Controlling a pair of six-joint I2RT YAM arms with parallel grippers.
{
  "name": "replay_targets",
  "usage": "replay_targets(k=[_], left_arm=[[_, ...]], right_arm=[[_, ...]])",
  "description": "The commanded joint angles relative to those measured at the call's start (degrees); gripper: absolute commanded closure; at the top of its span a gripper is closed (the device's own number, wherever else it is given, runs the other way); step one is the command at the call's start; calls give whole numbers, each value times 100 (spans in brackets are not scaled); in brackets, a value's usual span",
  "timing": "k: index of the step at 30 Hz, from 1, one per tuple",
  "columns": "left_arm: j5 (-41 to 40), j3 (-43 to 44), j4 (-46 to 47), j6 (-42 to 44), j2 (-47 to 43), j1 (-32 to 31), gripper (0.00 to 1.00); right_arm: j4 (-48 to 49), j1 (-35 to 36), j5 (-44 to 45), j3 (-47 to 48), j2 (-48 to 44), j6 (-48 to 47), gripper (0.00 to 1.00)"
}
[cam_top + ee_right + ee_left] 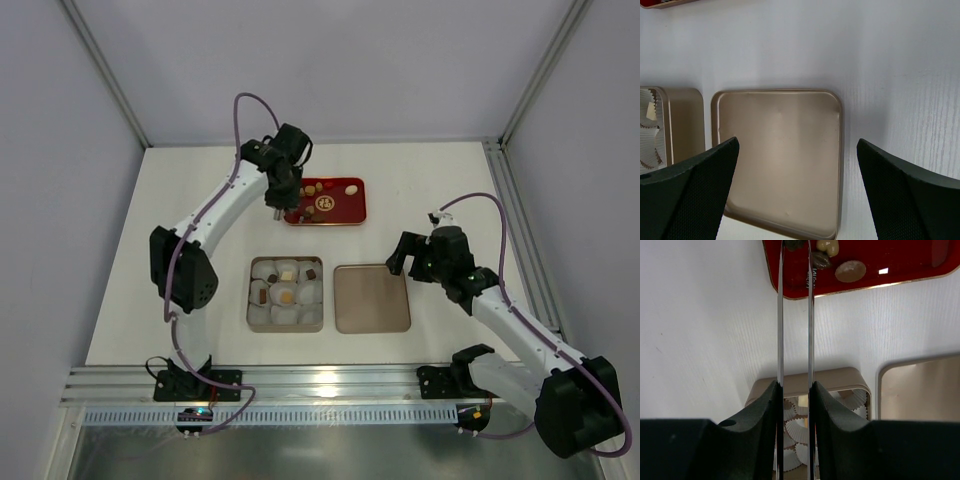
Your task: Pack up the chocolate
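The red tray (pixel 345 212) at the back holds several loose chocolate pieces, among them a cream one (pixel 352 189). My left gripper (pixel 291 212) reaches down over the tray's left end. In the left wrist view its long thin blades (pixel 794 245) stand close together with a dark chocolate between their tips. A dark piece (pixel 821 260), a cream piece (pixel 828 246) and a tan piece (pixel 850 271) lie just right of the blades. The open tin (pixel 250 300) holds white paper cups, and chocolate pieces (pixel 287 277) sit in several of them. My right gripper (pixel 797 142) hangs wide open, holding nothing, above the lid (pixel 780 150).
The tin's lid (pixel 371 298) lies upside down on the white table, right beside the tin. Metal frame posts and a rail (pixel 300 385) border the table at the sides and the near edge.
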Motion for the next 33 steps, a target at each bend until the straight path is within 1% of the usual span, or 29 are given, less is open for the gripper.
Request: replay_targets(k=[1,5,18,27,33], left_arm=[[178,-165,-17,65,-523,11,71],[301,-569,105,-23,-918,-24,71],[503,-2177,255,-331,-2632,-358,71],[801,-3117,176,-674,-3783,-832,70],[829,-3479,53,-893,-4223,-1315,70]], right_arm=[[237,24,20,27,46,22,0],[255,16,28,62,81,31,0],[386,7,99,229,380,66,0],[500,16,125,229,564,136,0],[544,16,143,281,670,171,0]])
